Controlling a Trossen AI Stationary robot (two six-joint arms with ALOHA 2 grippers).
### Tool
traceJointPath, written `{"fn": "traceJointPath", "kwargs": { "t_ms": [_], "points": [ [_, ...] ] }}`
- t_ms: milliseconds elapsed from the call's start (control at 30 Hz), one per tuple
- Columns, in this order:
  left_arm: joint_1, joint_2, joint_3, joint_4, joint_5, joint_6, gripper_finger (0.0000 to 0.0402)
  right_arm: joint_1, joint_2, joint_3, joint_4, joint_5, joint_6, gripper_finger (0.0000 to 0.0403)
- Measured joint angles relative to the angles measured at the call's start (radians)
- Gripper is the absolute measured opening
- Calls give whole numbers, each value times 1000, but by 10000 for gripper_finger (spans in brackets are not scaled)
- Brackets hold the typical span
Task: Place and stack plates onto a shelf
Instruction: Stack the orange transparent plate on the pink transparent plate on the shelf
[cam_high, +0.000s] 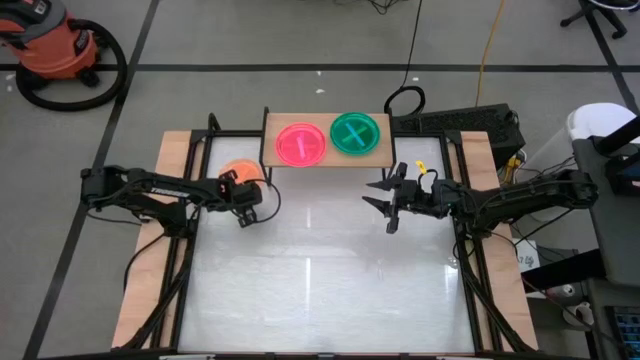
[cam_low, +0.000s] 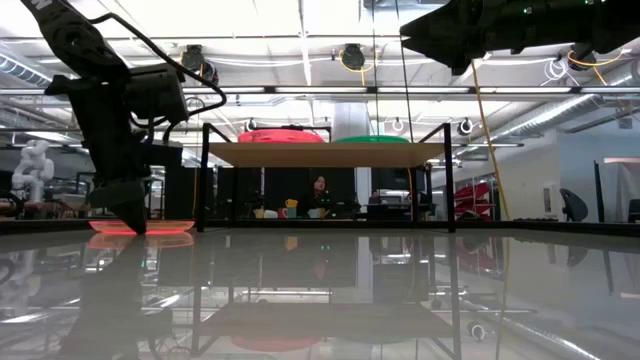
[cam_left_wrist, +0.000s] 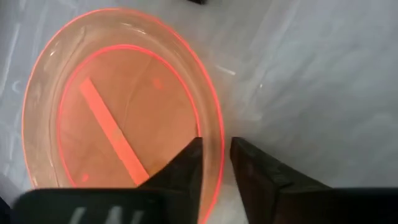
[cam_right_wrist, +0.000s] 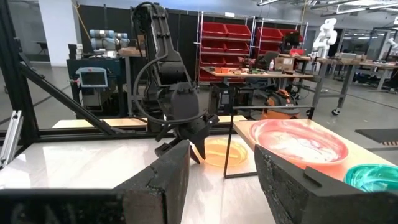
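Two dark fingers of the left gripper (cam_left_wrist: 216, 163) are straddling the near rim of an orange plate (cam_left_wrist: 118, 99), one inside the rim and one outside, narrowly parted around it. That plate is lying flat on the white table (cam_high: 320, 280), just beside the shelf (cam_high: 326, 160) at its left end. Atop the shelf's wooden board, a pink plate (cam_high: 301, 145) and a green plate (cam_high: 356, 132) are sitting side by side. The right gripper (cam_high: 392, 203) is hovering above the table near the shelf's right end, fingers partly open and carrying nothing.
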Motion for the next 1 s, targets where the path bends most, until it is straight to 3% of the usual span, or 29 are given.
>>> {"fn": "traceJointPath", "kwargs": {
  "t_ms": [200, 500, 600, 800, 1000],
  "points": [
    [-1, 3, -2, 4, -51, 4, 10, 0, 0, 0, 0, 0, 3, 162],
    [-73, -32, 93, -204, -36, -141, 3, -1, 0, 0, 21, 0, 2, 162],
    [-123, -67, 149, -248, 23, -149, 3, -1, 0, 0, 34, 0, 3, 162],
    [-293, -79, 263, -339, 256, -162, 2, -1, 0, 0, 45, 0, 3, 162],
    [-501, -77, 372, -384, 288, -87, 2, -1, 0, 0, 45, -1, 3, 162]
  ]
}}
